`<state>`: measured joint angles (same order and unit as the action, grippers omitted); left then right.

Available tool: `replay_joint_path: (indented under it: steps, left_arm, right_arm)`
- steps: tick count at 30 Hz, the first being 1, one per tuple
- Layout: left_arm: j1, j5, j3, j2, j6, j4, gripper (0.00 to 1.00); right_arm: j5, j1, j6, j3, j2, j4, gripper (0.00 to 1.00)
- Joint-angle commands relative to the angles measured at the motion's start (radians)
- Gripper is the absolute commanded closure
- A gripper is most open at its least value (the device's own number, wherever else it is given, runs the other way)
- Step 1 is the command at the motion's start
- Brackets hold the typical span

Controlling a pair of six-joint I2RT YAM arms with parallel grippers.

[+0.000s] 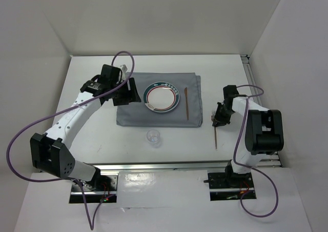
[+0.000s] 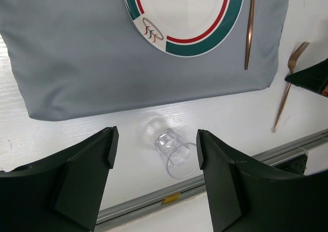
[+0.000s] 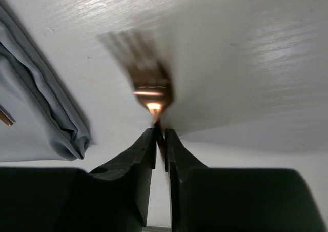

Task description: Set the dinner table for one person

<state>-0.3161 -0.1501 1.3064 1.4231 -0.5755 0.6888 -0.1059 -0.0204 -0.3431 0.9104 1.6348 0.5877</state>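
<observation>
The white dinner table [image 1: 102, 134] holds a grey cloth mat [image 1: 133, 114] with a green-and-red-rimmed plate [image 1: 162, 97] on it. A copper utensil [image 1: 186, 103] lies on the mat right of the plate. A clear glass [image 1: 154, 137] stands on the table in front of the mat. My right gripper [image 1: 218, 120] is shut on a copper fork [image 1: 216, 134] just right of the mat. The right wrist view shows the right gripper [image 3: 159, 134] pinching the blurred fork [image 3: 151, 85] below its head. My left gripper [image 1: 128, 91] is open and empty above the mat's left part. In the left wrist view the left gripper [image 2: 156, 139] frames the glass [image 2: 171, 150].
A silver rail [image 1: 169, 166] runs along the near table edge. White walls enclose the table on three sides. The left wrist view also shows the mat [image 2: 102, 62], plate [image 2: 179, 11], utensil [image 2: 249, 26], fork [image 2: 287, 88] and right gripper [image 2: 312, 75]. The mat's folded corner [image 3: 36, 114] shows in the right wrist view.
</observation>
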Motion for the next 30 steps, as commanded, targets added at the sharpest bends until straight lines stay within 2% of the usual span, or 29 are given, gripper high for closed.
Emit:
replay_joint_path:
  steps: [1,4,9,13,14,16,19,20,22,23,26,27,30]
  left_arm:
    - [-0.003,0.006,-0.004,-0.035,0.012,-0.015,0.21]
    - [-0.003,0.015,-0.004,-0.061,0.012,-0.015,0.21]
    - [-0.003,0.024,0.037,-0.070,0.022,0.006,0.21]
    - [0.015,0.058,0.102,-0.079,0.031,0.047,0.21]
    - [0.026,0.058,0.112,-0.090,0.031,0.058,0.21]
    - [0.041,0.102,0.149,-0.104,0.031,0.078,0.21]
    - [0.089,0.170,0.177,-0.162,-0.007,0.123,0.22]
    - [0.089,0.181,0.177,-0.162,-0.017,0.123,0.22]
    - [0.101,0.204,0.177,-0.211,-0.047,0.132,0.22]
    - [0.110,0.213,0.163,-0.229,-0.058,0.132,0.22]
    - [0.110,0.224,0.126,-0.294,-0.069,0.109,0.22]
    - [0.121,0.224,0.114,-0.305,-0.078,0.109,0.22]
    - [0.121,0.234,0.114,-0.319,-0.078,0.109,0.22]
  right_arm:
    - [0.031,-0.003,-0.020,-0.001,0.042,0.012,0.80]
    - [0.075,-0.003,-0.039,0.028,0.011,0.033,0.99]
    - [0.097,0.052,-0.039,0.146,-0.078,0.090,1.00]
    - [0.009,0.204,-0.079,0.342,-0.057,0.124,1.00]
    - [-0.003,0.280,-0.089,0.439,-0.009,0.124,1.00]
    - [-0.024,0.351,-0.112,0.537,0.055,0.124,1.00]
    - [-0.038,0.483,-0.146,0.822,0.266,0.115,1.00]
    - [-0.038,0.506,-0.146,0.887,0.267,0.115,1.00]
    - [-0.058,0.543,-0.157,1.011,0.408,0.124,1.00]
    - [-0.093,0.571,-0.169,1.132,0.501,0.113,1.00]
    - [-0.181,0.620,-0.195,1.353,0.638,0.087,1.00]
    - [-0.193,0.631,-0.195,1.396,0.711,0.069,1.00]
    - [-0.206,0.672,-0.237,1.464,0.795,0.000,1.00]
